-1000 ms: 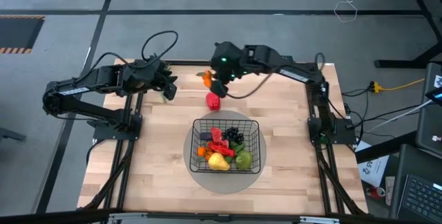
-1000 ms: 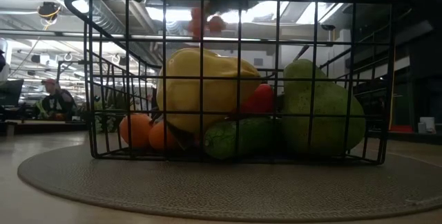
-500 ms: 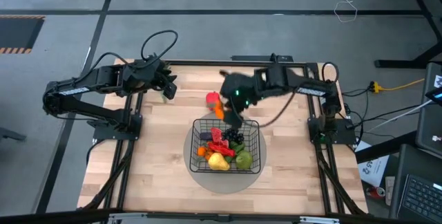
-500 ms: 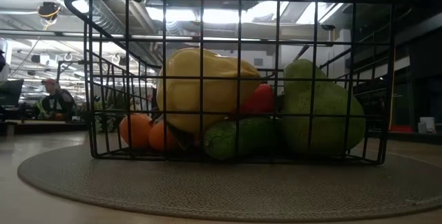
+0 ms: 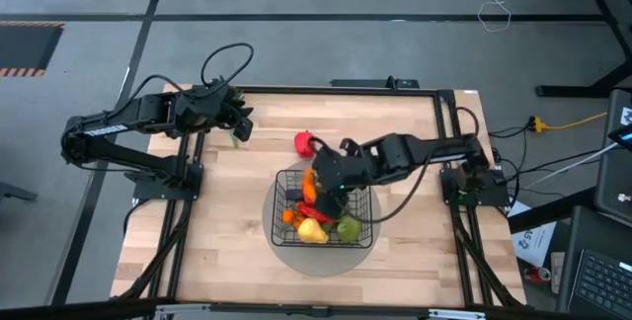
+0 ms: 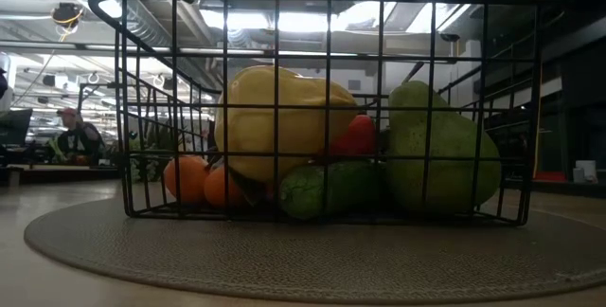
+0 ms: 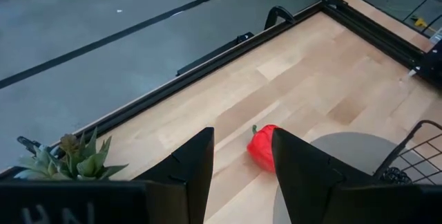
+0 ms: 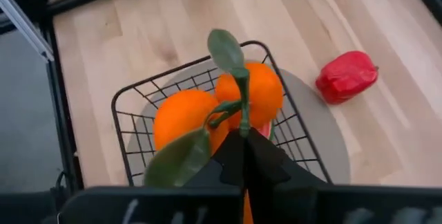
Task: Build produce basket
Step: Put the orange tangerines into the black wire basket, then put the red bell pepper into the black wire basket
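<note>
The black wire basket (image 5: 363,223) stands on the grey round mat (image 5: 281,251) at the table's middle. It holds a yellow fruit (image 6: 279,122), a green fruit (image 6: 445,151), a cucumber (image 6: 327,189), oranges (image 6: 194,179) and other produce. My right gripper (image 5: 318,184) is over the basket's far left part, shut on a pair of oranges with green leaves (image 8: 248,92). A red pepper (image 5: 303,143) lies on the table just beyond the basket. My left gripper (image 5: 240,122) waits open at the far left, beside a leafy green sprig (image 7: 76,158). My right gripper pinches the green stem (image 8: 242,117) that joins the two oranges between its two fingers. The fingers point down over the basket. The oranges and their leaves hang below the fingertips, clear of the basket's rim (image 8: 173,82).
The red pepper (image 8: 347,77) lies on bare wood between the basket and the far edge. It also shows in the left wrist view (image 7: 262,146). The table's metal frame runs along its edges. Bare wood lies left, right and in front of the mat.
My right gripper has carried the pair of oranges from the table's far edge toward the near edge, past the red pepper, and now holds them over the basket. It has stayed shut. The pepper and the basket have not moved.
</note>
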`<state>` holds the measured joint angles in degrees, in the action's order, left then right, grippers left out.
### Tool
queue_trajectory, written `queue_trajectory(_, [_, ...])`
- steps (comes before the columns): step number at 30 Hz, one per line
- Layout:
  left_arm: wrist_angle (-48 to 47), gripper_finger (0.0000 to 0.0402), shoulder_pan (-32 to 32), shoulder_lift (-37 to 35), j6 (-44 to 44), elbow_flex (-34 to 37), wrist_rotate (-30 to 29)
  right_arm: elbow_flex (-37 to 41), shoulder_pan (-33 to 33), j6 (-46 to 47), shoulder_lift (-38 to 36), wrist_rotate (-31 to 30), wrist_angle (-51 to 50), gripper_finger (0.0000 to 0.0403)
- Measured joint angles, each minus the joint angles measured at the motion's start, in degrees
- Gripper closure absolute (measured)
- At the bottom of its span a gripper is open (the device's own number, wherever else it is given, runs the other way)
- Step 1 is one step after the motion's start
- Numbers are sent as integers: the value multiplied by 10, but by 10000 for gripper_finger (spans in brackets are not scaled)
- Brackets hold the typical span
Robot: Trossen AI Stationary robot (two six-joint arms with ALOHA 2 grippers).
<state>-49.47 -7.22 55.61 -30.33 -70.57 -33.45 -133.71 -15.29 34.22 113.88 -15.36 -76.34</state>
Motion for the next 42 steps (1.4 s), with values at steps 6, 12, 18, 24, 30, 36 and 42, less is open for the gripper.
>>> queue_trajectory(6, [0, 260, 0, 0, 0, 0, 0, 0, -1, 2, 35, 4, 7, 403])
queue_trajectory(12, [-2, 260, 0, 0, 0, 0, 1, 0, 0, 0, 69, 4, 14, 399])
queue_trajectory(18, [-11, 260, 0, 0, 0, 0, 1, 0, 0, -31, 88, 4, 20, 336])
queue_trajectory(24, [-11, 260, 0, 0, 0, 0, 1, 0, 0, -18, 88, 4, 20, 240])
queue_trajectory(30, [-11, 259, 0, 0, 0, 0, 1, 0, 7, -18, 86, 0, 23, 180])
queue_trajectory(36, [-11, 259, 0, 0, 0, 0, 1, 0, 23, -43, 86, -1, 23, 172])
queue_trajectory(42, [-11, 259, 0, 0, -1, 0, 1, 0, 46, -104, 86, -5, 24, 171])
